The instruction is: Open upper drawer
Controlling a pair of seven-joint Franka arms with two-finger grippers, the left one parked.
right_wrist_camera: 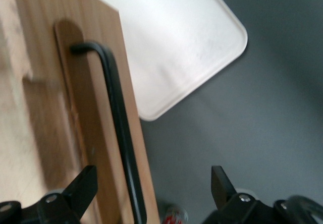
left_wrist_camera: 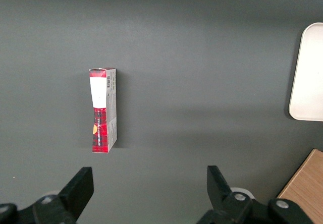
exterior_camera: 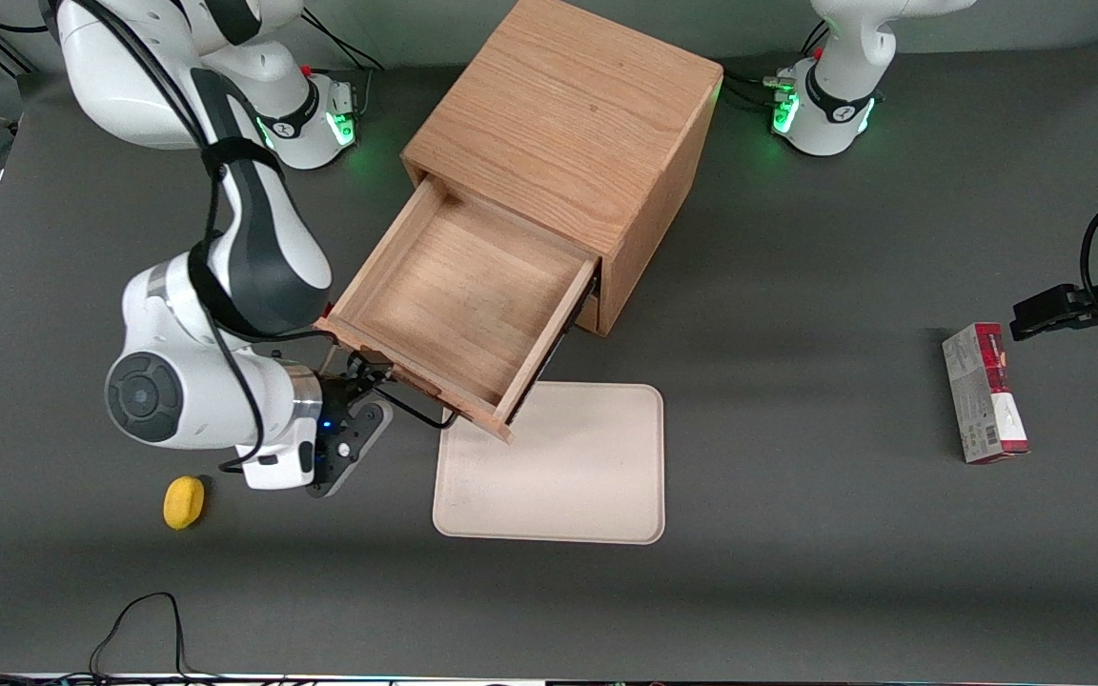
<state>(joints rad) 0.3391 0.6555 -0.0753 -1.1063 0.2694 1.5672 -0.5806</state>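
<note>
The upper drawer [exterior_camera: 458, 300] of the oak cabinet [exterior_camera: 568, 124] stands pulled far out, and its inside is bare. Its front panel [right_wrist_camera: 91, 93] carries the long black bar handle [right_wrist_camera: 118, 128], which also shows under the drawer's front edge in the front view [exterior_camera: 416, 408]. My right gripper [exterior_camera: 358, 381] is in front of the drawer, at the end of its front toward the working arm. It is open [right_wrist_camera: 151, 183]; the handle runs between the two fingers, nearer to one, and neither finger touches it. The lower drawer is hidden under the upper one.
A beige tray [exterior_camera: 559, 467] lies on the table in front of the open drawer, partly under its corner [right_wrist_camera: 171, 37]. A yellow lump [exterior_camera: 184, 501] lies near my wrist, nearer to the front camera. A red and white box [exterior_camera: 985, 393] lies toward the parked arm's end [left_wrist_camera: 103, 110].
</note>
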